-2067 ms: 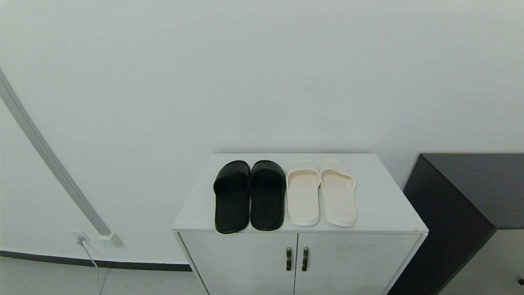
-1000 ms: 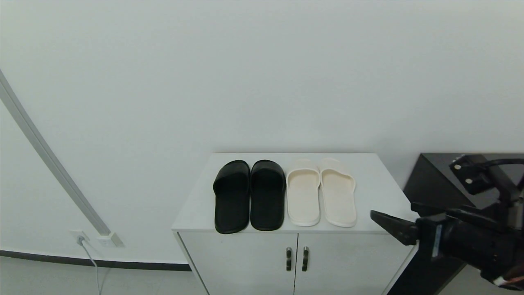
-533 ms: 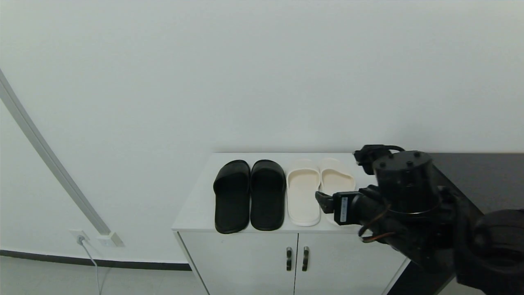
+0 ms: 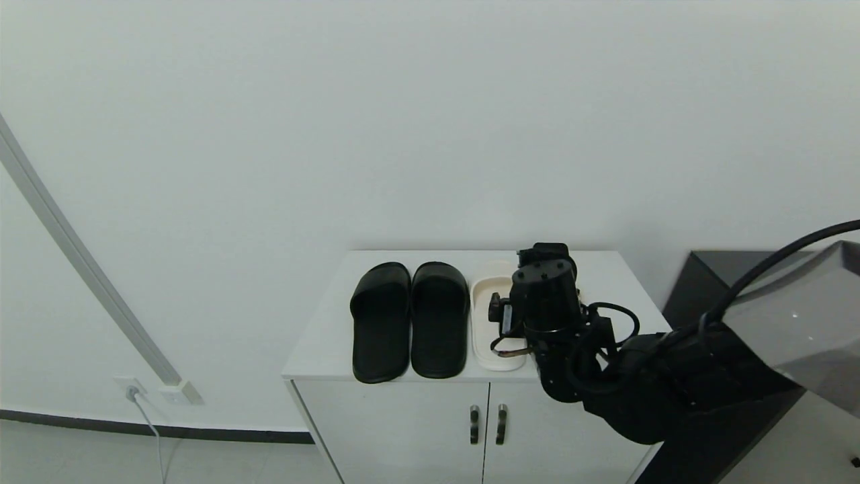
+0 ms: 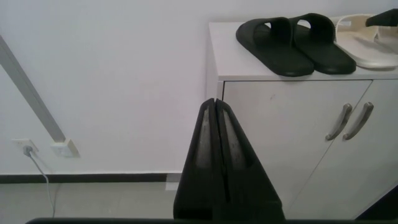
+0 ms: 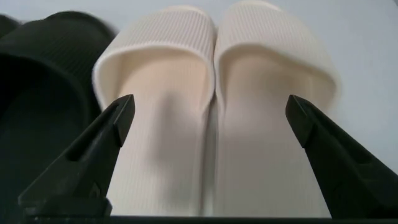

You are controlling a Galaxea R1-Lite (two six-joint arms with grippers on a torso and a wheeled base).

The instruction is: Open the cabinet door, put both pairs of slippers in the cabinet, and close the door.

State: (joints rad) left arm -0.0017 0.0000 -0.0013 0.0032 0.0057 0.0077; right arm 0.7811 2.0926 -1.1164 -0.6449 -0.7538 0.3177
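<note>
Right wrist view: right gripper (image 6: 210, 106) is hanging wide open over the cream slippers (image 6: 186, 143), one finger outside each toe strap; I can't tell whether it is touching them. The pair is lying side by side, touching, on the cabinet top (image 4: 322, 343), with the black slippers (image 4: 438, 319) just beside it toward the robot's left. Both cabinet doors (image 4: 403, 430) are sitting shut below, with the handles (image 4: 474, 424) together at the centre seam. Left gripper (image 5: 216, 109) is hanging pinched closed and empty, low in front of the cabinet's left corner. My read: it's lining up a grab on the cream pair with the door step not yet done. Next move is calling for a squeeze that catches both straps together, and the left arm going for a handle.
</note>
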